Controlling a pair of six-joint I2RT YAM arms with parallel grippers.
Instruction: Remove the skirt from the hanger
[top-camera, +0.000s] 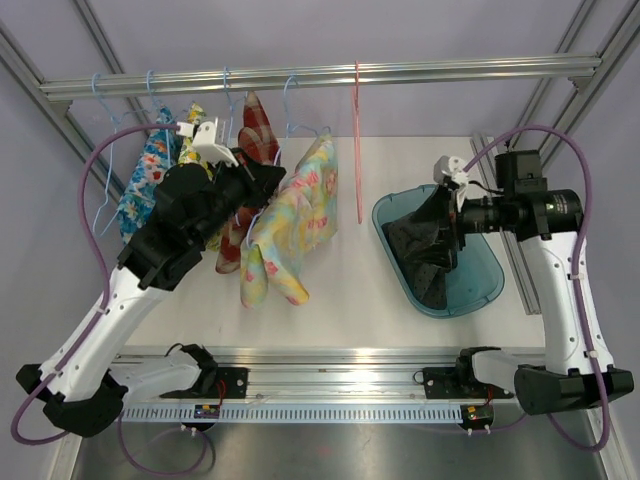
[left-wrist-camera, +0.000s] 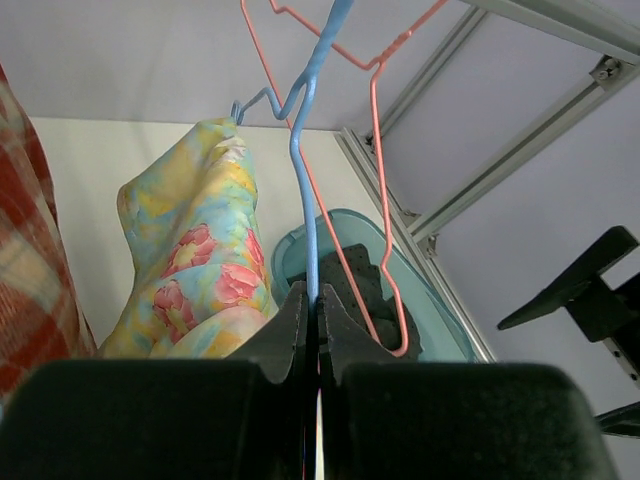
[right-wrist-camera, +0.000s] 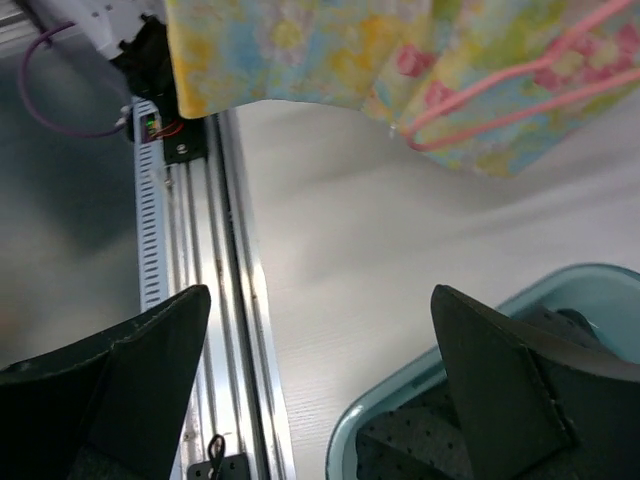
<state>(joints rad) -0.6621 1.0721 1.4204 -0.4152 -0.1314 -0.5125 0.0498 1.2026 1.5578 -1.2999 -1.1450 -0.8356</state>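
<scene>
Skirt (top-camera: 295, 215), yellow with red flowers, hangs on a blue hanger (left-wrist-camera: 308, 200) from the rail (top-camera: 400, 72) over the table's (top-camera: 350, 290) left half. Left jaws are pinched shut on that hanger's wire, just beside the skirt. Right jaws stand wide apart, holding nothing, above the teal bin (top-camera: 485, 270) of dark cloth (top-camera: 420, 260).

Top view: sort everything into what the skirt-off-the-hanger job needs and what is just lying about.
Job: yellow floral skirt, its blue hanger, left fingers shut on that hanger, right fingers open.
Lying about: red plaid garment, blue floral garment, empty pink hanger, teal bin of dark cloth.
</scene>
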